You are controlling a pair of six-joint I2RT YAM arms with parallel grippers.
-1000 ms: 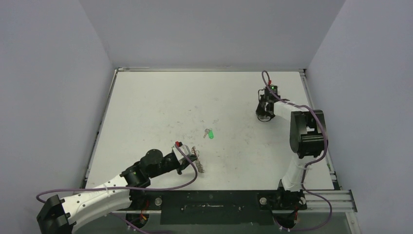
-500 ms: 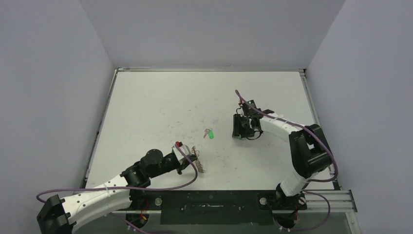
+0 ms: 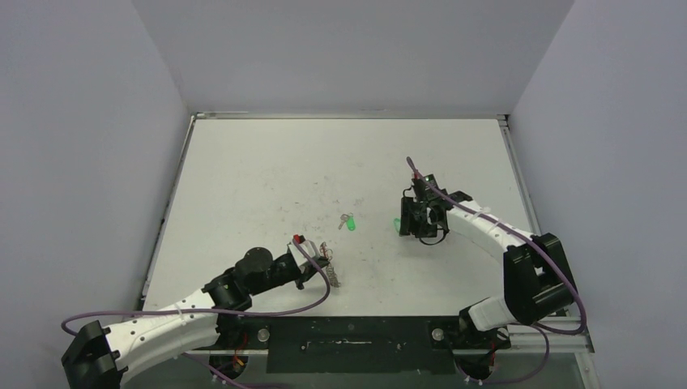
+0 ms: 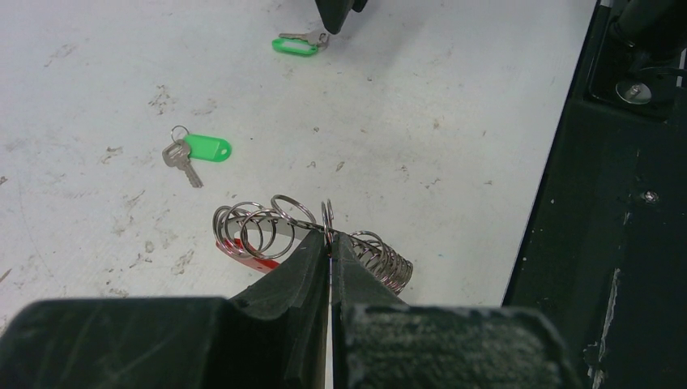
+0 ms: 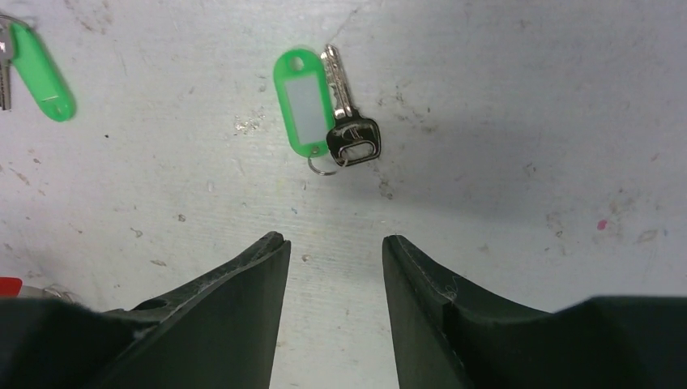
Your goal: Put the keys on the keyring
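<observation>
One set of keys (image 3: pixel 349 222) with a green tag lies mid-table; the left wrist view shows the same keys (image 4: pixel 198 151) beyond the keyring. A second set of green-tagged keys (image 5: pixel 324 113) lies flat just ahead of my right gripper (image 5: pixel 334 243), whose jaws stand open and hold nothing. From above, those keys (image 3: pixel 397 223) sit at the tip of the right gripper (image 3: pixel 407 223). My left gripper (image 4: pixel 328 239) is shut on the keyring (image 4: pixel 267 231), a row of silver loops with a red segment (image 4: pixel 243 253). It holds the keyring (image 3: pixel 330 269) low over the table's near side.
The white table (image 3: pixel 267 170) is scuffed and bounded by grey walls. A black rail (image 3: pixel 364 336) runs along the near edge, beside the left gripper's right side. Purple cables trail from both arms.
My right arm swung from the far right toward the table's middle and its jaws opened. A second green-tagged set of keys now lies in front of it. The left arm stayed still.
</observation>
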